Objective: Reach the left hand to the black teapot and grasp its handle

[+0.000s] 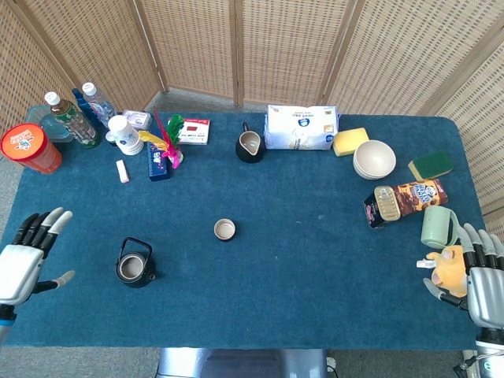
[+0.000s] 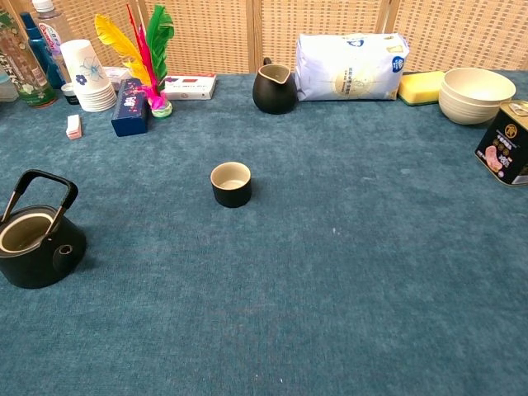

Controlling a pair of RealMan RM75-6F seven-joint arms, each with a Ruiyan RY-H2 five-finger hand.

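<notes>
The black teapot point(image 1: 135, 265) stands lidless on the blue table, its arched handle point(image 1: 135, 243) upright over the opening. The chest view shows the teapot point(image 2: 35, 242) at the left edge, its handle point(image 2: 41, 181) tilted toward the back. My left hand point(image 1: 26, 257) hovers at the table's left edge, well left of the teapot, fingers spread and holding nothing. My right hand point(image 1: 482, 276) rests at the right edge with fingers apart, next to a small yellow toy point(image 1: 449, 267). Neither hand shows in the chest view.
A small black cup point(image 1: 224, 230) sits mid-table. A black pitcher point(image 1: 250, 146), a white bag point(image 1: 302, 127), bowls point(image 1: 374, 159), sponges, cans and a green mug point(image 1: 438, 227) stand at the back and right. Bottles point(image 1: 72, 120), paper cups point(image 1: 124, 135) and feathers point(image 1: 165, 140) crowd the back left.
</notes>
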